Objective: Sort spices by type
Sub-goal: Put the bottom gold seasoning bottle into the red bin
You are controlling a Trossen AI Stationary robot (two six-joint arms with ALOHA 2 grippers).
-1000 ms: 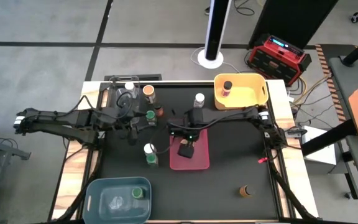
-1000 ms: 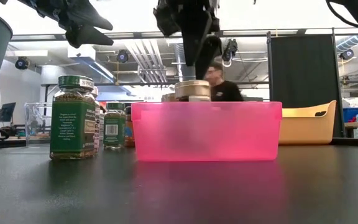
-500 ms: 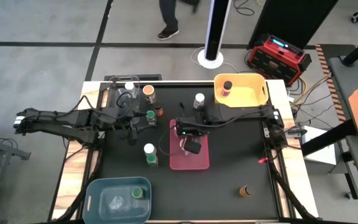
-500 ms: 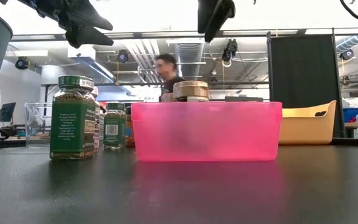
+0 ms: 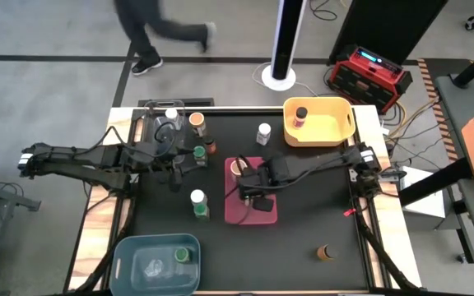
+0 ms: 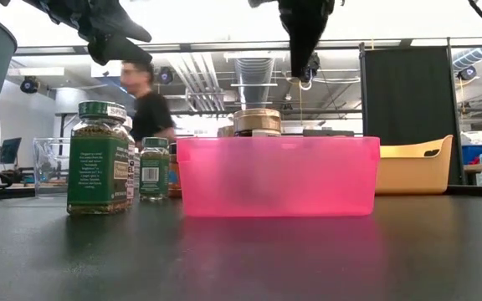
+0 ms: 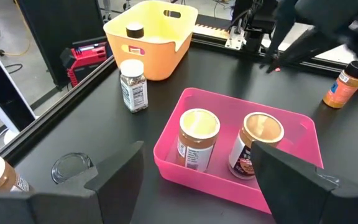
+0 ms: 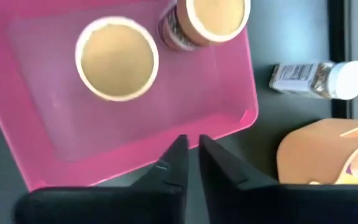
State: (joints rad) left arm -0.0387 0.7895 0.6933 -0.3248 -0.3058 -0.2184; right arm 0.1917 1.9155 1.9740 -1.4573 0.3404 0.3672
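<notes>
Two tan-lidded spice jars [image 8: 117, 57] [image 8: 213, 18] stand upright on the floor of the pink bin [image 5: 242, 215]. Just above that bin's right rim hangs my right gripper [image 8: 191, 146], shut, with nothing between its fingers; it shows high over the bin in the low view [image 6: 298, 67]. At the table's left my left gripper [image 5: 184, 168] hovers open and holds nothing. More spice jars stand on the table: two green-lidded ones [image 5: 199, 152], an orange-lidded one [image 5: 197, 122] and two white-lidded ones [image 5: 197, 200] [image 5: 263, 131].
The yellow bin [image 5: 336, 127] at the far right holds a dark-lidded jar [image 5: 301, 113]. A blue bin [image 5: 138, 263] at the near left holds a green-lidded jar [image 5: 181, 255]. An orange jar [image 5: 326, 252] lies near the front right. A clear bin [image 5: 156, 129] sits far left. A person walks behind the table.
My right gripper has risen from the jars in the pink bin, drifted toward the bin's right side and the table's near edge, tipped steeper downward, and shut on nothing. Both jars stay upright in the bin. The person has walked leftward behind the table.
</notes>
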